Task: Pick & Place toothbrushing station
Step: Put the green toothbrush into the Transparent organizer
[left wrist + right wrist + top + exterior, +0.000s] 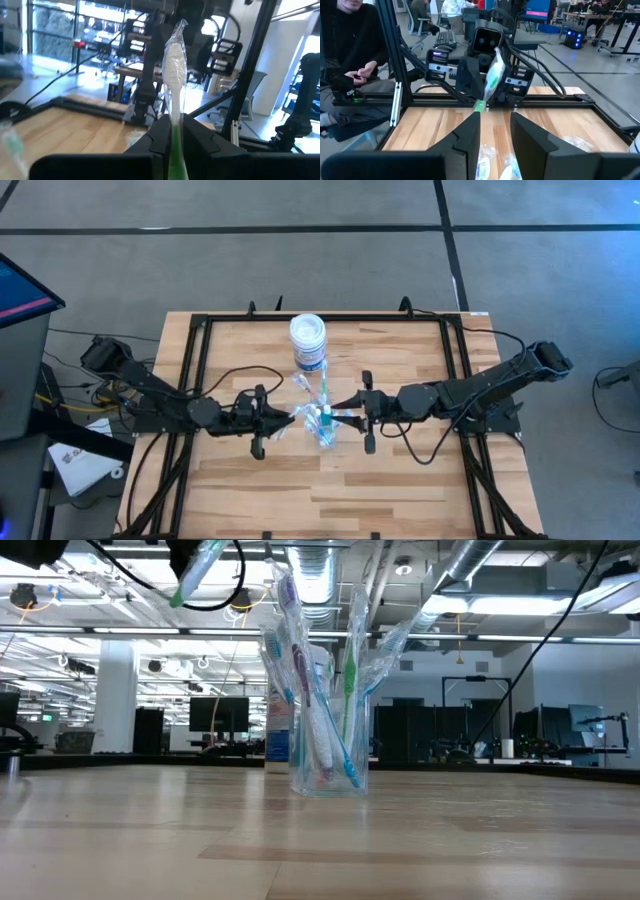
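A clear plastic cup [328,765] stands on its base near the table's middle [325,432], with several wrapped blue, green and white toothbrushes [305,670] leaning in it. My left gripper [175,131] is just left of the cup [262,423], raised above the table, shut on a green-handled toothbrush [175,65] in a clear wrapper. That toothbrush also shows in the low view [195,570] and the right wrist view [492,80]. My right gripper [495,127] hovers right of the cup [363,415], open, with nothing between its fingers. My left gripper pinches the toothbrush's green handle [175,145] between its two fingers, through the clear wrapper. The fingers reach about level from the table's left side. The white bristle head [174,57] sticks up past the fingertips, tilted, and the brush is lifted clear of table and cup.
A white round jar with a blue label [308,342] stands behind the cup toward the far edge. A black frame [200,330] runs around the tabletop. A seated person [350,55] shows beyond the table's left side. Bare wood lies toward the near edge [320,500].
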`<action>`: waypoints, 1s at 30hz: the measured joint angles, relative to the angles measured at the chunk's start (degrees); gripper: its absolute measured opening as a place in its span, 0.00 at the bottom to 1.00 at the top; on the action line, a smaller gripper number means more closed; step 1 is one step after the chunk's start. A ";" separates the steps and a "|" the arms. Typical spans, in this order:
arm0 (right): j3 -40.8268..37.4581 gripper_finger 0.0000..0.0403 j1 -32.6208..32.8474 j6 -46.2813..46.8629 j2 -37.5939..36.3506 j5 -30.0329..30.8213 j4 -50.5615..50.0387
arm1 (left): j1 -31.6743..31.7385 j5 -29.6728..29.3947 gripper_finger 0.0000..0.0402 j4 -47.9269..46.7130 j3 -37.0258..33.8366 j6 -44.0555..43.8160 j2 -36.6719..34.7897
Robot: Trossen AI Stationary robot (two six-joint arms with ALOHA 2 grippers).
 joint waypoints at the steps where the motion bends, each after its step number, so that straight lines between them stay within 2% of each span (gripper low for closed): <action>1: 0.00 0.24 0.00 0.00 0.00 0.00 0.07 | 0.21 0.55 0.07 1.49 0.00 0.66 0.79; 6: 0.00 0.24 0.02 0.00 0.00 0.00 0.90 | 0.46 1.01 0.05 4.97 2.59 4.77 4.70; 13: 0.00 0.24 0.04 0.00 0.00 -0.02 0.90 | 0.70 1.03 0.08 5.12 8.67 9.59 10.01; 17: 0.00 0.24 0.13 0.00 0.00 -0.02 0.94 | 1.87 1.13 0.06 5.07 11.43 10.04 12.88; 20: 0.00 0.24 0.15 0.00 0.00 -0.02 0.94 | 3.19 3.48 0.04 5.03 13.14 11.27 14.77; 24: 0.00 0.24 0.15 0.00 0.00 -0.10 0.94 | 4.82 4.68 0.06 5.10 15.33 11.44 16.72; 30: 0.00 0.24 0.15 0.00 0.00 -3.02 0.93 | 6.23 6.89 0.07 5.07 16.46 11.57 17.99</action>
